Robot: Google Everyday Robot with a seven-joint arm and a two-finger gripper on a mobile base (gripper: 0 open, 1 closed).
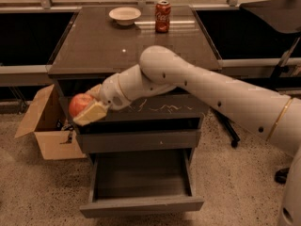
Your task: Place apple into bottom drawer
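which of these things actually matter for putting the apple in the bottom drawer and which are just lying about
Part of the job:
- apple, held in the gripper, up and to the left of the drawer
- bottom drawer, pulled open

Just lying about:
- bowl and cola can, on the cabinet top
- cardboard box, on the floor at left

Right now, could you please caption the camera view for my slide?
Gripper holding the apple at the cabinet's front corner, up and left of the open bottom drawer; cola can and bowl on top.
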